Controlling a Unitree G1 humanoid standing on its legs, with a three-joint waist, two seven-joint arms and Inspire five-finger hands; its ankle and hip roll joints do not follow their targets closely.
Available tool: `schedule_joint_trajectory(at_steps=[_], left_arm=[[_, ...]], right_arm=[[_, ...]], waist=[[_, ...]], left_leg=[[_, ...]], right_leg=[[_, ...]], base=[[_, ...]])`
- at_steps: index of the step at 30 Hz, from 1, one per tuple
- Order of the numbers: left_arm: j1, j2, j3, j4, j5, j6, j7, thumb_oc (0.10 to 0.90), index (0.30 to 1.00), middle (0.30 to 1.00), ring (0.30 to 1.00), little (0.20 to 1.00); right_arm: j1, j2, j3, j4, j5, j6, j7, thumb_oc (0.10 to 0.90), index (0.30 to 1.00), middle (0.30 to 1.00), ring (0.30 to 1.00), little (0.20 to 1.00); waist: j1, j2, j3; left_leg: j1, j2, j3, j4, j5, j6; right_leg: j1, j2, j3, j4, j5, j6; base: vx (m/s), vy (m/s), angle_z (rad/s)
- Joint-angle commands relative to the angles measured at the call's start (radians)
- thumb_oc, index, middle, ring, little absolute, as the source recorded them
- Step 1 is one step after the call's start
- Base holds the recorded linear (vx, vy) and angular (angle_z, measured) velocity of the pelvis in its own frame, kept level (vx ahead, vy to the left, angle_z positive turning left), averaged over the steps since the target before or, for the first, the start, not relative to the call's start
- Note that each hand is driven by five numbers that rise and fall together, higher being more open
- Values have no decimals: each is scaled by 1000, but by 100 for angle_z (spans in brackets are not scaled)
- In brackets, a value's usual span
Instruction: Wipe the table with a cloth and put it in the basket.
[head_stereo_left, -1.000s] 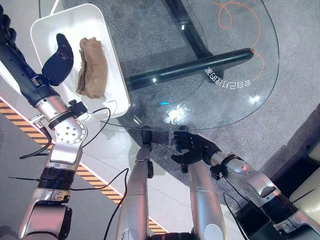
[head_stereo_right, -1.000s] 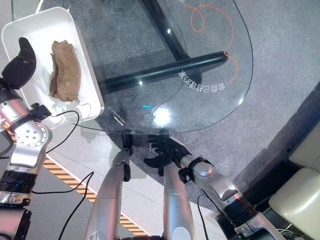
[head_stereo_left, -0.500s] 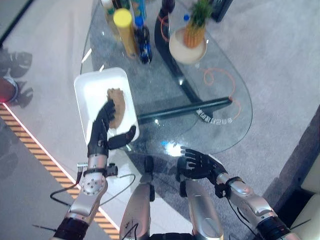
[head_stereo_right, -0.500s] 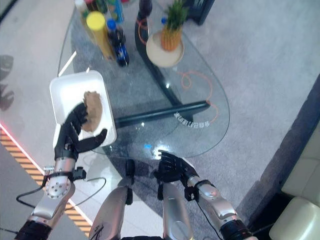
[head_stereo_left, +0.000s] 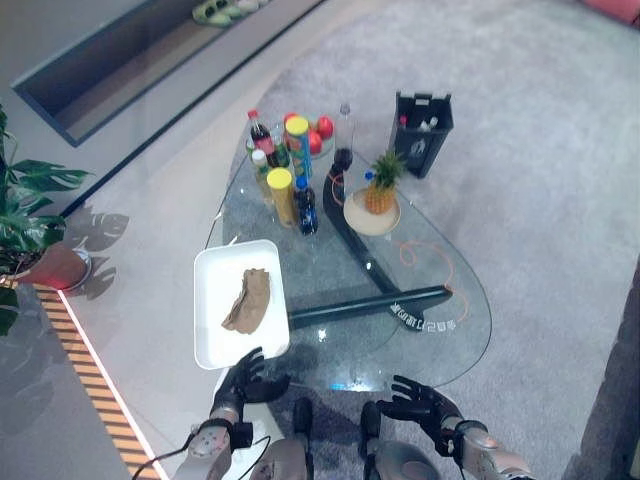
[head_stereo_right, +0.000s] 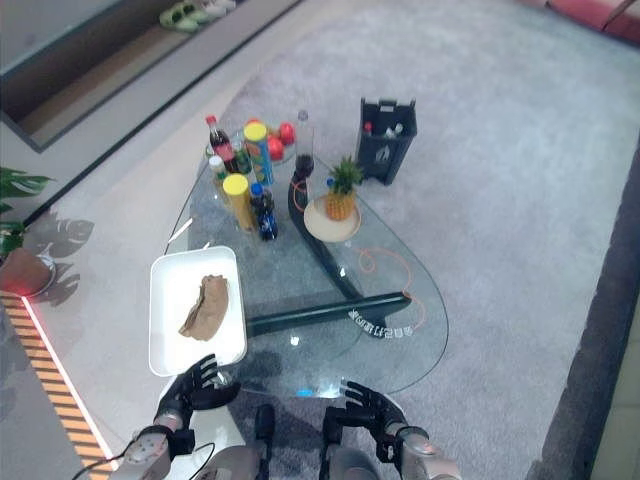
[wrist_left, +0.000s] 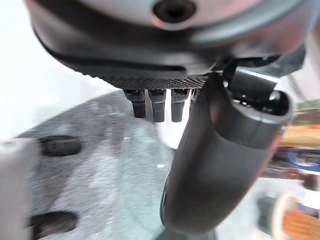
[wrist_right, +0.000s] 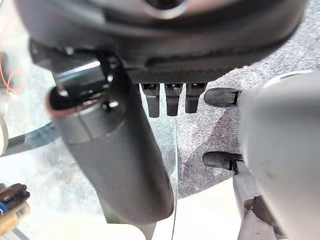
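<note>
The brown cloth (head_stereo_left: 247, 300) lay crumpled in the white basket (head_stereo_left: 215, 340), which sat on the near left part of the glass table (head_stereo_left: 440, 330). Neither robot hand touched it.

The left robot hand (head_stereo_left: 250, 376) hung low at the table's near edge, just before the basket's near rim, its palm turned down. Its fingers (wrist_left: 152, 104) were spread and loosely bent, the thumb (wrist_left: 220, 165) standing out to the side, and they held nothing.

The right robot hand (head_stereo_left: 420, 403) hovered by the table's near edge, well apart from the basket, reaching in from the lower right. Its fingers (wrist_right: 170, 100) were also relaxed and splayed, the thumb (wrist_right: 115, 155) stretched to the left just off the table's edge, with nothing in its grasp.

At the table's far end stood a cluster of bottles (head_stereo_left: 305, 205) and yellow-lidded cans (head_stereo_left: 282, 195), with red fruit (head_stereo_left: 320, 132) behind them. A pineapple (head_stereo_left: 380, 190) stood upright on a round plate (head_stereo_left: 358, 220) near the middle. A dark bin (head_stereo_left: 422, 132) stood on the grey carpet (head_stereo_left: 540, 160) just beyond the table. A potted plant (head_stereo_left: 35, 230) stood at the far left on the floor.
</note>
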Motion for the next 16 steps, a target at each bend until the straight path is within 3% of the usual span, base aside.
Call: schedule_joint_trajectory(at_steps=[1,7,16], left_arm=[[-43,-26,9,94,29,7,-38,800,900,900,900,900],[-73,-78,2,282,30,15,-88,800,900,900,900,900],[-90,-90,16,317,23,25,-101,800,900,900,900,900]], right_arm=[[16,3,-19,64,-20,-27,37,800,900,900,900,900],[-6,53,-63,264,-65,-42,9,800,900,900,900,900],[-14,65,-78,333,-83,-26,5,800,900,900,900,900]], waist=[[-9,-2,-67],[-27,10,-113],[-32,17,-143]], left_leg=[[6,-39,11,43,-91,10],[62,-33,33,6,-103,17],[83,-32,48,-2,-121,25]], right_leg=[[-1,0,-13,75,-64,24],[41,-1,3,36,-57,30],[63,-6,8,3,-42,36]], base=[[0,-8,-6],[18,2,-13],[18,14,-10]])
